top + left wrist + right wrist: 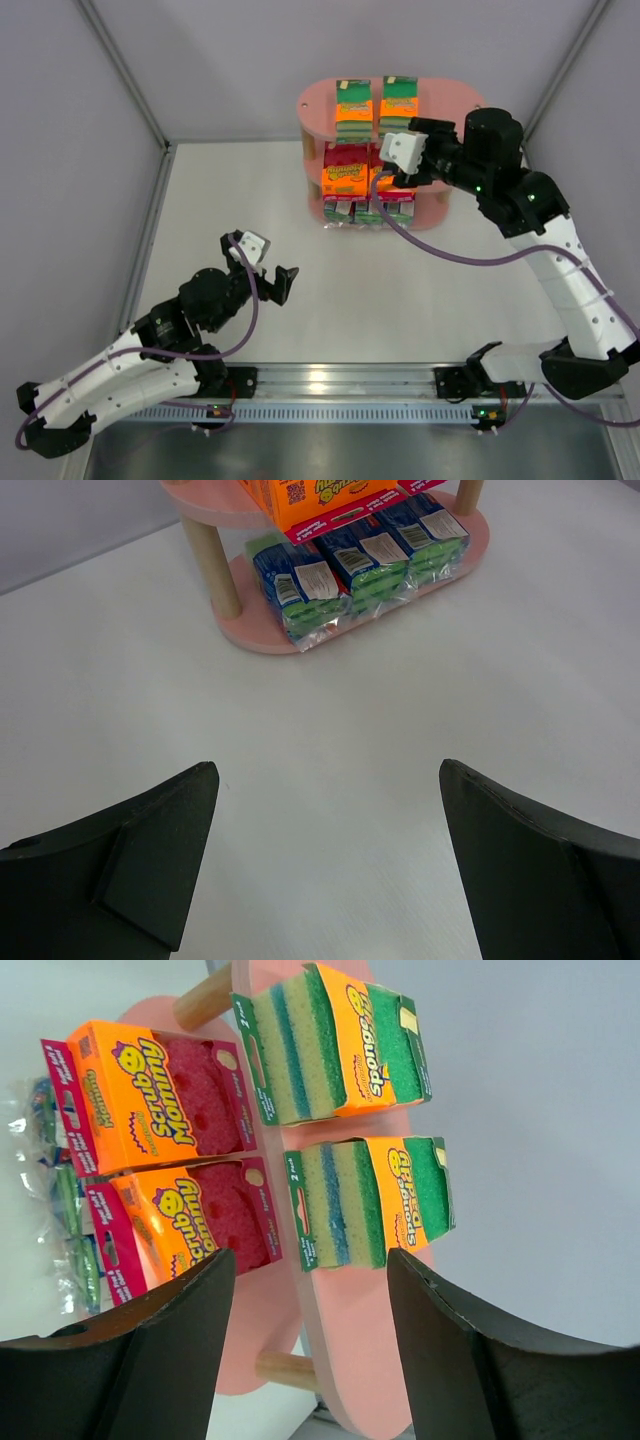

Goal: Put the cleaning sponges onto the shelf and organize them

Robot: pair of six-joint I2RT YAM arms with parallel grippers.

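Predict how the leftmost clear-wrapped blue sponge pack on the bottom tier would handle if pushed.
The leftmost blue pack looks spongy, so it is probably squashy and light. Its glossy film bunches at the shelf edge, so it may crumple or slip when gripped.

White table [300, 300], pink three-tier shelf [315, 105] standing at far side. Top board: two green-and-orange packs [354, 108] side by side. Middle: two orange-and-magenta packs [345, 170]. Bottom: three blue-green packs [398, 211] in row.

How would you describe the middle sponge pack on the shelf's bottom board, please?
Find the pink three-tier shelf with pale wooden posts. Its bottom board holds three blue-and-green wrapped sponge packs; the middle pack alone has neighbours on both sides.
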